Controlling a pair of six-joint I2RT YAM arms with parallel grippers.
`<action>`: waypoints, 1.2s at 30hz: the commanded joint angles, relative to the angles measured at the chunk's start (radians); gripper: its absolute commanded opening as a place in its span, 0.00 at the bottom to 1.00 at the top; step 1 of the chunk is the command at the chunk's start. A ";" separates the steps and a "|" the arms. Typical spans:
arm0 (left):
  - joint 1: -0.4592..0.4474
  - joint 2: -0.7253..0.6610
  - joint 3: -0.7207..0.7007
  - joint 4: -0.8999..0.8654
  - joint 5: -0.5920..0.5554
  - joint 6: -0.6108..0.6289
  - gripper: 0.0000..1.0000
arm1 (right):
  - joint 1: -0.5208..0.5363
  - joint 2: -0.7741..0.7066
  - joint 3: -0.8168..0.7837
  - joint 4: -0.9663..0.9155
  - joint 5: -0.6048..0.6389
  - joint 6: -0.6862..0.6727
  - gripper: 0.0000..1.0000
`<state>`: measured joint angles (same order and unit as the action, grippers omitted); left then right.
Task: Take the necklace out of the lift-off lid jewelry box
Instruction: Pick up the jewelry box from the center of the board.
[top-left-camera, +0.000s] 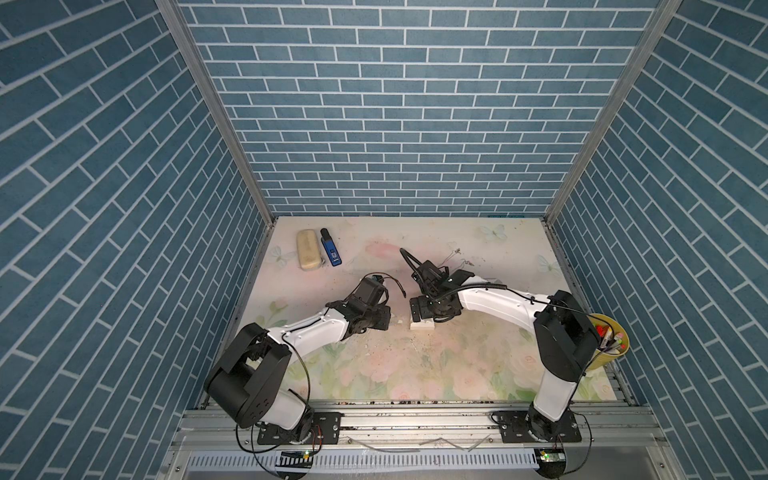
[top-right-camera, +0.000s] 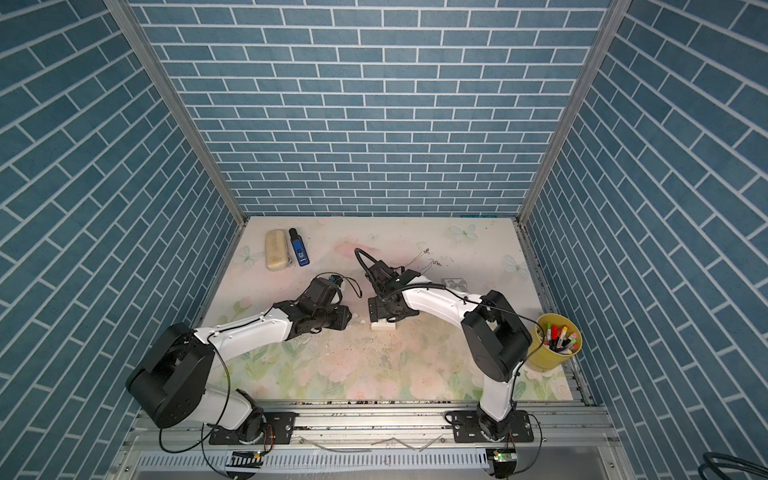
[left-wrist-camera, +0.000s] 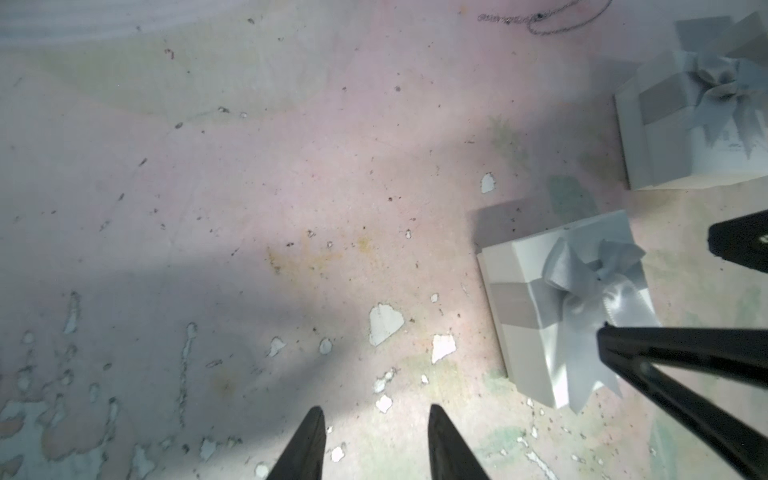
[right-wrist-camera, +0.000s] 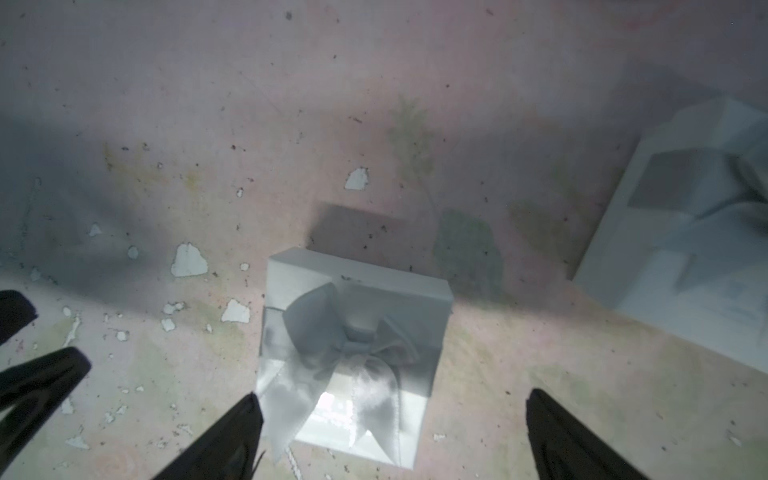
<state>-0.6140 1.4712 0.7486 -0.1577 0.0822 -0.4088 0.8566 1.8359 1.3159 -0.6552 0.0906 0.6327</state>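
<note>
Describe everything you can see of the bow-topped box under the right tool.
The jewelry box is white card, squarish, wrapped in silvery satin ribbon tied in a bow on its lid. It looks closed and lies flat on the worn floral mat. The right tool hangs over it, open, straddling it without gripping.

Two bow-tied white boxes (left-wrist-camera: 561, 316) (left-wrist-camera: 698, 124), one small, one larger. One thin necklace (left-wrist-camera: 507, 18). One beige case (top-left-camera: 308, 251), one blue stick (top-left-camera: 331, 247), one yellow cup (top-right-camera: 544, 355). Inside it, markers (top-right-camera: 559, 334), too crowded to count. Two robot arms (top-left-camera: 316, 328) (top-left-camera: 494, 303).
</note>
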 joint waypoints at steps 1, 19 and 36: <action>0.007 -0.026 -0.013 -0.031 -0.009 0.023 0.43 | 0.006 0.039 0.045 -0.051 0.015 0.056 0.99; 0.009 -0.123 -0.047 -0.047 -0.063 0.087 0.58 | 0.006 0.161 0.144 -0.087 -0.060 0.016 0.76; 0.008 -0.233 -0.080 -0.034 -0.154 0.182 1.00 | 0.005 0.176 0.151 -0.126 -0.081 -0.031 0.80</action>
<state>-0.6090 1.2568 0.7021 -0.1997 -0.0460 -0.2485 0.8631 2.0060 1.4601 -0.7368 0.0151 0.6182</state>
